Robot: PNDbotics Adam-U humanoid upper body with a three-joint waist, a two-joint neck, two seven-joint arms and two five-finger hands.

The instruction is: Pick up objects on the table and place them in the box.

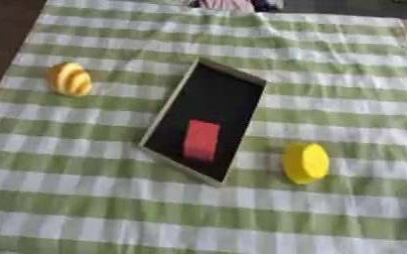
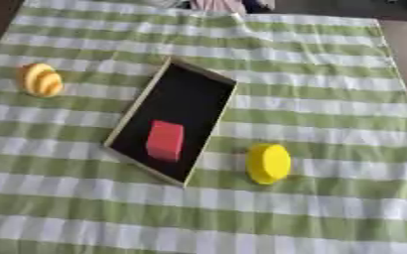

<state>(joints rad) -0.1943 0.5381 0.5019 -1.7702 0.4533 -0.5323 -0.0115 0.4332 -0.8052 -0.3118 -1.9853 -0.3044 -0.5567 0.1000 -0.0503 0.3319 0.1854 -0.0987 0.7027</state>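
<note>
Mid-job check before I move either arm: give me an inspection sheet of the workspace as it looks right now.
Surface: table under a green and white striped cloth, lying flat.
Job's things: black box with a light rim, askew at centre; red block already inside it; orange striped object on the cloth to the box's left, apart from it; yellow disc on the cloth to the box's right, near its lower end, not touching.
Clutter: nothing seen.
Hands: neither in view.
Cables: nothing seen.
Surroundings: dark floor at the upper left; something pink striped at the far edge, unclear.
</note>
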